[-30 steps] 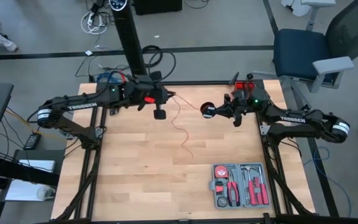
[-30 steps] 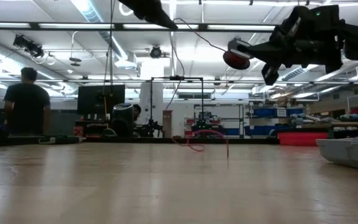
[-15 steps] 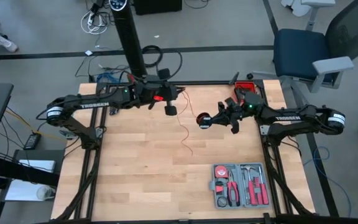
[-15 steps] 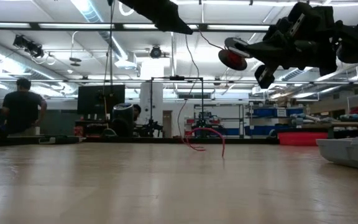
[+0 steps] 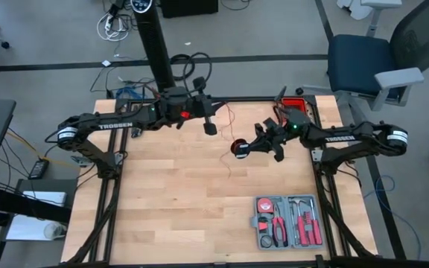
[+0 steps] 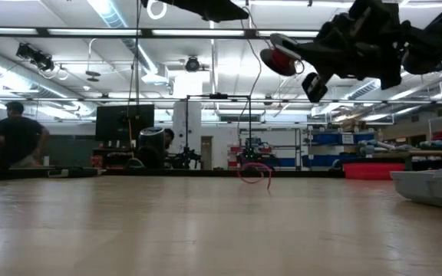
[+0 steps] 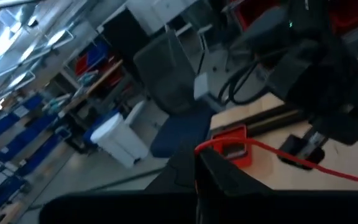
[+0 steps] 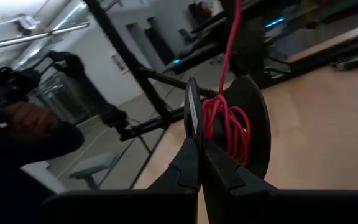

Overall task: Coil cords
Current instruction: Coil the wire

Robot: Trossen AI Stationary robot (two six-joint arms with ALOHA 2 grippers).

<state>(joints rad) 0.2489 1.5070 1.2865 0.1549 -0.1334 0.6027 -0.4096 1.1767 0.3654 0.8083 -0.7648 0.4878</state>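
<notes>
Both grippers have drawn closer together over the far half of the table since the earlier frames; the spool moved toward the table's middle and the loose red tail on the wood has shortened.

Right gripper (image 5: 250, 146): held up off the table, fingers closed together on the flange edge of a black spool (image 5: 239, 147). Wrist view shows the rim of the spool (image 8: 253, 124) pinched between the two fingers (image 8: 188, 162), with several turns of red cord (image 8: 227, 127) wound on its hub directly ahead of the fingertips. One strand leaves the spool and runs away from the gripper, toward the left arm.

Left gripper (image 5: 210, 128): also raised, just across from the right one, fingers pressed shut on the red cord. Its wrist view has the cord (image 7: 278, 155) leaving the closed fingertips (image 7: 219, 171) and stretching off toward the right arm.

Below and between the two grippers the cord (image 5: 227, 141) hangs thin; its free end (image 6: 255, 172) lies in a small loop on the wooden table (image 5: 170, 201).

Grey tool case (image 5: 287, 221) sits open near the table's front edge, well apart from both grippers.

Person (image 6: 18, 138) sits in the room beyond the table.
</notes>
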